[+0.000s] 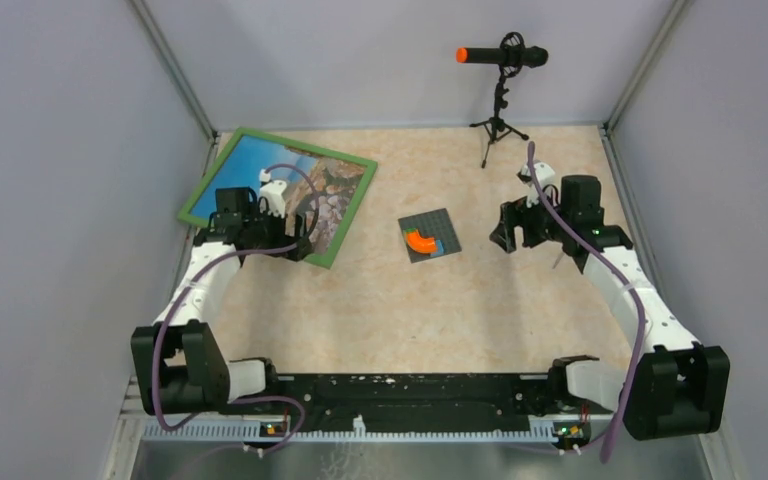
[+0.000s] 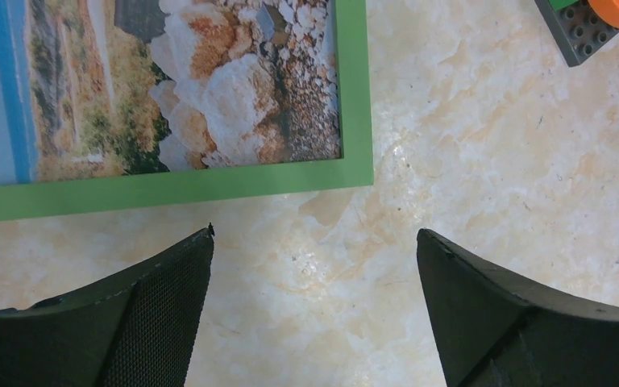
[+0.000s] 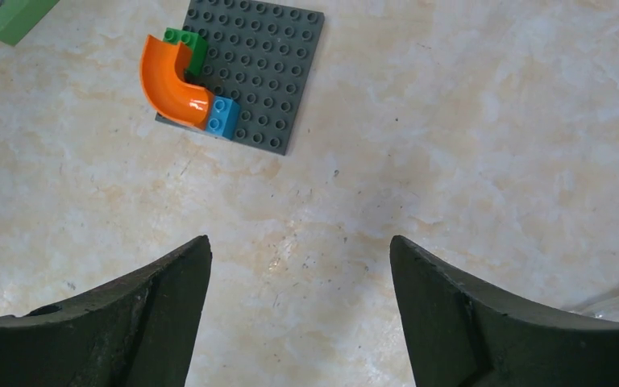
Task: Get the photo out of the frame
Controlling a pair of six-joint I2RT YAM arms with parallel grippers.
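Evidently the frame lies face up at the far left of the surface, the photo seated inside its green border; the left pincer, jaws spread apart, hangs just off its near corner, and the right pincer, likewise apart and empty, hovers near the grey baseplate. A good start would be to catch that corner edge and turn the frame over, the right side steadying it, without creasing the print. Its back, any clips or pane cannot be made out, and the left arm hides part of the photo from above.
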